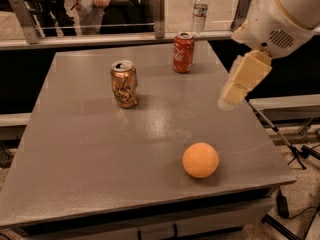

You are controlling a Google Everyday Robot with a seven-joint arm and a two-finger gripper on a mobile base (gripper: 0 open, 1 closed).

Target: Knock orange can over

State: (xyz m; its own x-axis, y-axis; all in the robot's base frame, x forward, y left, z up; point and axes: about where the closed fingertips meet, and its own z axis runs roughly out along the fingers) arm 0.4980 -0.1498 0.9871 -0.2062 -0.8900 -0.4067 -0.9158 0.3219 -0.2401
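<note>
Golden-orange metal, dented and scribbled with dark markings: the orange can (pixel 124 83) stands upright on the grey table (pixel 100 149), long axis vertical, silver top facing up. It sits in the far left part of the tabletop, nearer to me than the red Coca-Cola can (pixel 183 52). My gripper (pixel 230 96) hangs over the table's right side, well apart from the can; whether it is spread or closed I cannot tell. An orange ball (pixel 200 160) lies near the front.
</note>
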